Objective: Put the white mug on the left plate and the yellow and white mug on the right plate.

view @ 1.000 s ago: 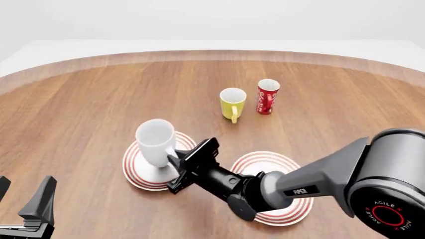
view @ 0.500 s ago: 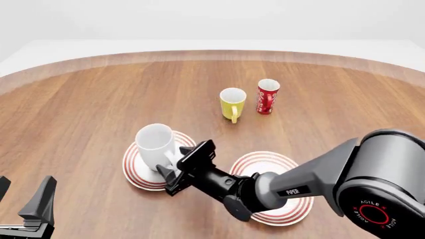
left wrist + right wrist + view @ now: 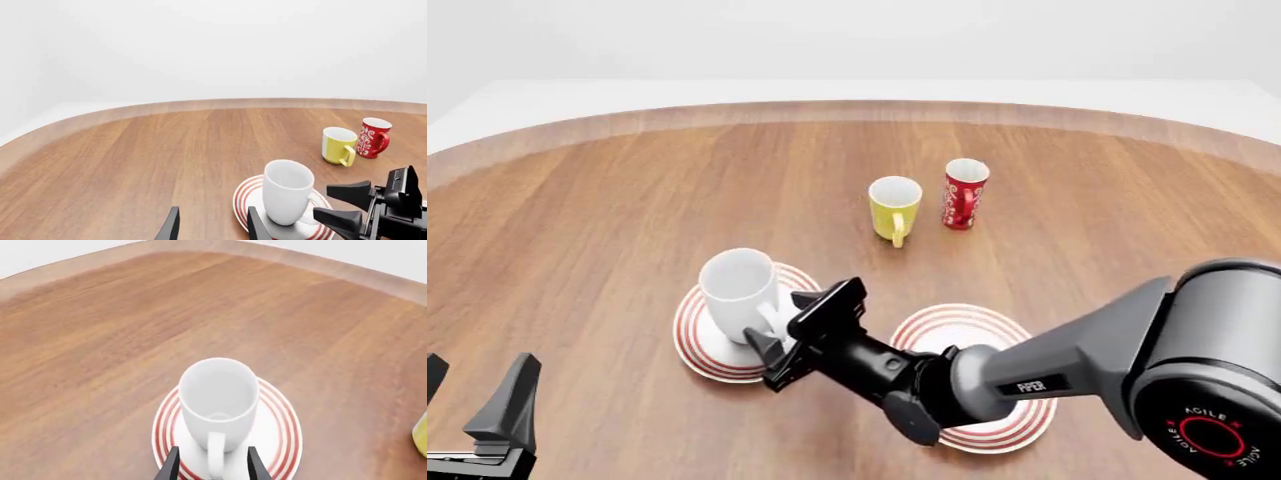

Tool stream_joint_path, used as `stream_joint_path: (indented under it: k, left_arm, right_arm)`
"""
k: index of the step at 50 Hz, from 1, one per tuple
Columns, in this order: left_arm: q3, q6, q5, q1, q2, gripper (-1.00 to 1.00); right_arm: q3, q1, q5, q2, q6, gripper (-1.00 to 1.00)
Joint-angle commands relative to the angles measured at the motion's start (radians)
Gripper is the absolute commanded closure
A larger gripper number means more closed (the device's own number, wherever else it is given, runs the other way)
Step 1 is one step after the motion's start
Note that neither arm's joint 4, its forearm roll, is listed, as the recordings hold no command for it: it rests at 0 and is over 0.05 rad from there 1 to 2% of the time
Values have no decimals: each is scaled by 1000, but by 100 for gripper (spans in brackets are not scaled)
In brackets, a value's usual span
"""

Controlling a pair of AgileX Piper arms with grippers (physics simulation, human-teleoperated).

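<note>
Now, in the left wrist view, the white mug (image 3: 287, 192) stands upright on the left plate (image 3: 248, 200), low and right of centre, and looks empty inside. The right claw (image 3: 343, 204) sits just beside it at the lower right edge, prongs apart. My left claw (image 3: 212, 226) shows only two dark tips at the bottom, spread and holding nothing. The yellow and white mug (image 3: 338, 145) and the red cup (image 3: 371, 137) stand near each other at the right, on the bare surface (image 3: 133, 160).

In the front view, the right plate (image 3: 1004, 425) at lower centre-right carries nothing; the arm crosses over it. The yellow mug waits upright above centre.

In the right wrist view, the handle lies between the spread prongs at the bottom edge; I cannot tell whether they touch it. I judge the step is to let go cleanly, so I would draw straight back along the handle line, without swinging sideways and dragging the mug off its plate.
</note>
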Motion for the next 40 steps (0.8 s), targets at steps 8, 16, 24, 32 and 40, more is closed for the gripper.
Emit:
stream_joint_path:
  k: [8, 16, 24, 32, 40]
  left_arm:
    - [0, 0, 0, 0, 0, -100]
    - [0, 0, 0, 0, 0, -100]
    - [0, 0, 0, 0, 0, -100]
    - [0, 0, 0, 0, 0, -100]
    - [0, 0, 0, 0, 0, -100]
  right_arm:
    - [55, -13, -18, -74, -6, -100]
    - [96, -34, -42, -120, -11, -100]
    - [131, -56, -58, -156, -11, -100]
    - [165, -73, -73, -204, -15, -100]
    - [181, -111, -85, -231, -8, -100]
